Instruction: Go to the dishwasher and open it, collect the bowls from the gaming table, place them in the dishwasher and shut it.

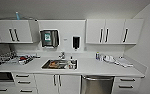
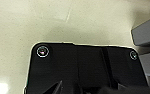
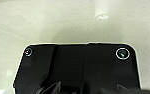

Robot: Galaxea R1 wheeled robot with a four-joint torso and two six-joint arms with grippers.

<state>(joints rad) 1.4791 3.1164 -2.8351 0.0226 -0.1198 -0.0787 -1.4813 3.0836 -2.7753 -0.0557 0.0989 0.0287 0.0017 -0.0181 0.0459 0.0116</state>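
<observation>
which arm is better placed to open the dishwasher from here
Probably the right. The dishwasher sits closed, right of centre in the head view, under the counter and right of the sink, so it lies on the robot's right side.

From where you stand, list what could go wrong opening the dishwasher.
1. The dishwasher is shut and sits low, right of the sink; reaching its handle may need a deep bend.
2. Drawers sit close on its right, so a hand could catch the wrong handle.
3. The door probably swings down toward the base.
</observation>
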